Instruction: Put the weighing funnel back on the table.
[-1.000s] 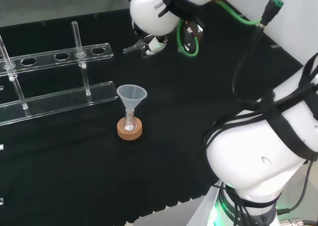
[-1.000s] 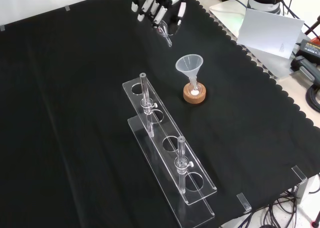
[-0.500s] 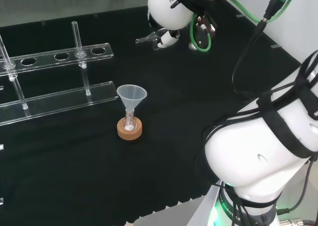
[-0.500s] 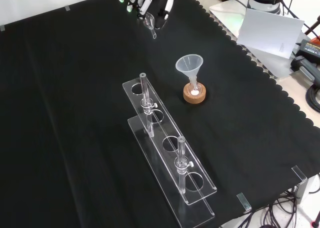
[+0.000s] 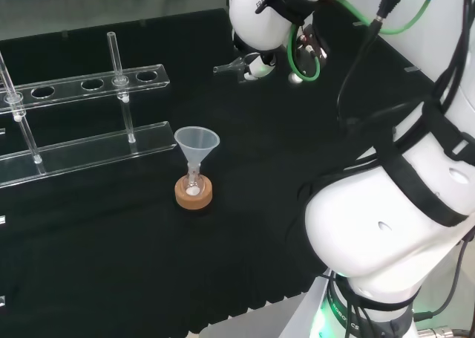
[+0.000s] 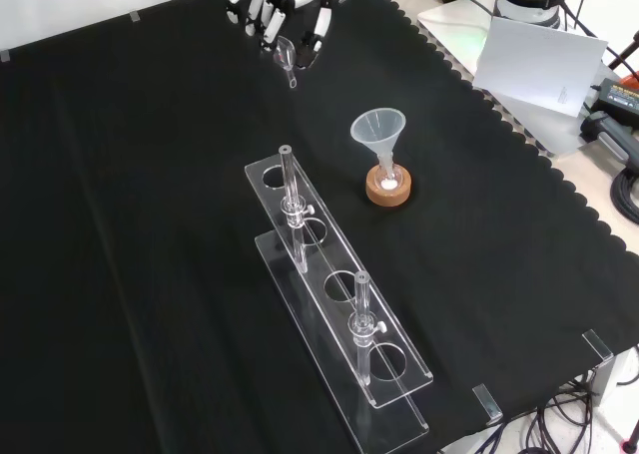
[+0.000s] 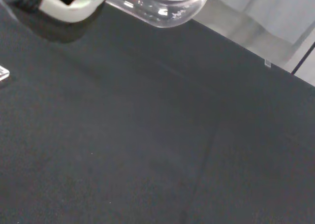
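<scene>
Arm link (image 5: 256,15), above the fingers (image 5: 257,67): dark lettering, partly hidden, cannot be read whole.
Weighing funnel (image 7: 165,5), just beside the fingers: small red print, too blurred to read.

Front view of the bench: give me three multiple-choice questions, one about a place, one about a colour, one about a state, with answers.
1. In the front view, on which side of the clear plastic tube rack does the clear cone-shaped funnel stand?
A) right
B) left
C) on top of it

2. The ring stand under the funnel's small flask is:
A) red
B) cork brown
C) blue

3. The small clear weighing funnel is:
A) lying on the cloth
B) held by the black and white robot hand
C) standing in the rack

Answers:
1 A, it stands off the rack's right side.
2 B, the ring is tan cork.
3 B, the robot hand grips it at the view's top.
</scene>
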### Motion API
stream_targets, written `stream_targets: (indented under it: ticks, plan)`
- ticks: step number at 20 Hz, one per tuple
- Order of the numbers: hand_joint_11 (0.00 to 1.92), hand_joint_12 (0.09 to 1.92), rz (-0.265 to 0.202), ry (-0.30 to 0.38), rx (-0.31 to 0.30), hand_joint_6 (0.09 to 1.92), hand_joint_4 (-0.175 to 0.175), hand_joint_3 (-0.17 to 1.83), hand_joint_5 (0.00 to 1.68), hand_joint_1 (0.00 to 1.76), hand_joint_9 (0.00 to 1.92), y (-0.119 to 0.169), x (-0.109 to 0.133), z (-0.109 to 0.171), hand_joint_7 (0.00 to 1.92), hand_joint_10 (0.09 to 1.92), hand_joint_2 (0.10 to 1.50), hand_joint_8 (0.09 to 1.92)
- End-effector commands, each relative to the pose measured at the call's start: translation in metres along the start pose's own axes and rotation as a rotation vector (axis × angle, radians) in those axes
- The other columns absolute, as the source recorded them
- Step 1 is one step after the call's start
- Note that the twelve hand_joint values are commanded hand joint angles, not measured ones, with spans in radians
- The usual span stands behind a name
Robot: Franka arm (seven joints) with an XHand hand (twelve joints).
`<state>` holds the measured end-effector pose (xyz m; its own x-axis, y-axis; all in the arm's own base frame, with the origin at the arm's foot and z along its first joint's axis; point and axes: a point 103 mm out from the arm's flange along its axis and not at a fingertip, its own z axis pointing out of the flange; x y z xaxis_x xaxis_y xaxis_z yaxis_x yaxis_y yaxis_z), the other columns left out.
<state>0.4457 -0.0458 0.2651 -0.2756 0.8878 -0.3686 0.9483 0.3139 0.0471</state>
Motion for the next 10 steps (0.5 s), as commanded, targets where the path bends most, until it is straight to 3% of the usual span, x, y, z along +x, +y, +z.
stream_targets:
  ticks: [1, 10]
  plan:
    - [0.51, 1.29, 0.047, 0.04, 0.012, 0.53, 0.175, 0.51, 1.31, 1.11, 1.36, 0.015, -0.015, 0.023, 1.69, 0.14, 0.72, 0.09]
    - [0.58, 1.26, 0.091, 0.071, 0.065, 0.52, 0.175, 0.5, 1.32, 1.11, 1.37, 0.025, -0.035, 0.069, 1.69, 0.14, 0.72, 0.09]
